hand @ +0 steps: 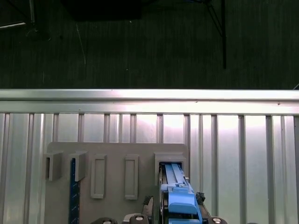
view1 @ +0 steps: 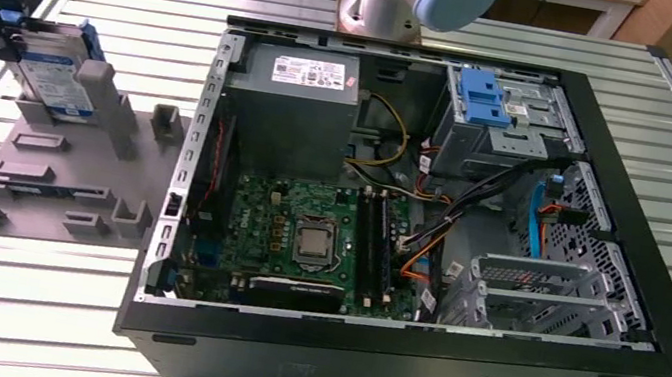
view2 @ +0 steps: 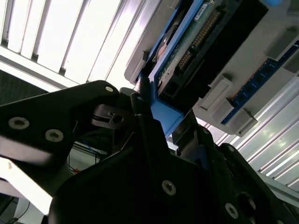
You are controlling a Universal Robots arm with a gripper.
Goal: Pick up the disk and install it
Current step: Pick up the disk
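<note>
The disk (view1: 57, 76), a silver drive with a white-and-blue label in a blue bracket, stands upright over the grey holder plate (view1: 67, 181) at the exterior view's left. My gripper (view1: 13, 28) comes in from above and to the left and is part open around the bracket's upper end. In the second wrist view the black fingers (view2: 140, 109) stand open around the blue bracket edge of the disk (view2: 187, 51), whose green circuit side shows. The first wrist view looks down on the disk's bracket (hand: 177, 196) at a slot of the holder plate (hand: 117, 154). Whether the disk still rests in the slot I cannot tell.
An open black computer case (view1: 417, 363) lies on the slatted metal table (view1: 8, 299), to the exterior view's right of the holder. Inside it are a grey power supply box (view1: 294, 91), a motherboard (view1: 301, 234), an upright blue bracket (view1: 479, 95) and a metal drive cage (view1: 536, 291).
</note>
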